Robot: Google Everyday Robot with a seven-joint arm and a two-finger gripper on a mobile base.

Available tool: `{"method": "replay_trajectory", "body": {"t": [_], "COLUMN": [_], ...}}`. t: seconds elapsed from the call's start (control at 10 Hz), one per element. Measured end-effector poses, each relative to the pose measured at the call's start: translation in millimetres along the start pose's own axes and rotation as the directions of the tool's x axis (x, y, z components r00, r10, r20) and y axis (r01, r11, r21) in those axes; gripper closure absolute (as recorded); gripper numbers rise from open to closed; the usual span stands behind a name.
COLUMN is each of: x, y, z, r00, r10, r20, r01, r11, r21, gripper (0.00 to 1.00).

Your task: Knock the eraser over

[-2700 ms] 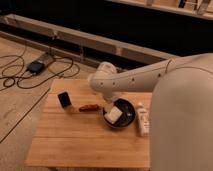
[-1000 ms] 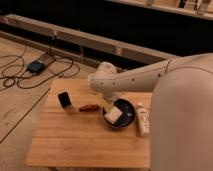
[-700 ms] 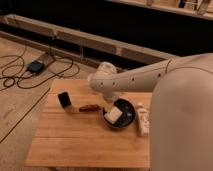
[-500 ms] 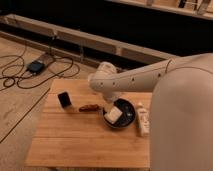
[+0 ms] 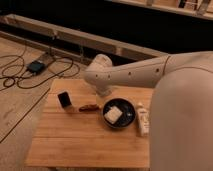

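The eraser [image 5: 64, 99] stands upright near the back-left corner of the wooden surface [image 5: 75, 142], so the knock has not landed; by my reading this is the approach step. The arm [image 5: 135, 74] reaches in from the right and bends down at a rounded joint. The short stub below that joint appears to be the pincer [image 5: 103, 92], poised over the back edge, right of the eraser and apart from it. I cannot tell how wide it is set, but it has hold of nothing; nothing shows in it.

The next move probably calls for a drop to the eraser's height and a sideways sweep to the left against its upper half, so it tips rather than slides. The path should stay behind the small reddish-brown object [image 5: 89, 107] lying just right of the eraser, and clear of the dark bowl [image 5: 119, 121] with 1 pale block [image 5: 113, 114] in it.

The robot's pale body covers the surface's right end, and the white item [image 5: 142, 119] beside the bowl is too blurred to name
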Motion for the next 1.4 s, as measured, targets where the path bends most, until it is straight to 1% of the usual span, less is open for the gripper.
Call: {"method": "replay_trajectory", "body": {"t": [0.1, 0.2, 0.3, 0.5, 0.7, 0.8, 0.9, 1.2, 1.3, 1.4], "x": [-7, -19, -33, -55, -85, -94, -107, -142, -158, -167], "y": [2, 6, 12, 24, 43, 48, 56, 76, 83, 88], "z": [-6, -15, -24, -34, -45, -48, -53, -63, -65, -66], "r00": [1.000, 0.999, 0.996, 0.988, 0.971, 0.965, 0.955, 0.932, 0.923, 0.918], "r10": [-0.010, -0.027, -0.053, -0.105, -0.180, -0.201, -0.230, -0.283, -0.301, -0.314], "r20": [0.014, 0.041, 0.070, 0.109, 0.155, 0.169, 0.188, 0.228, 0.238, 0.243], "r01": [0.010, 0.027, 0.054, 0.107, 0.182, 0.203, 0.232, 0.286, 0.305, 0.319], "r11": [1.000, 1.000, 0.998, 0.994, 0.983, 0.979, 0.973, 0.958, 0.952, 0.948], "r21": [-0.006, -0.014, -0.017, -0.012, 0.002, 0.008, 0.014, 0.020, 0.020, 0.021], "gripper": [0.20, 0.20, 0.20, 0.20, 0.20, 0.20, 0.20, 0.20, 0.20, 0.20]}}
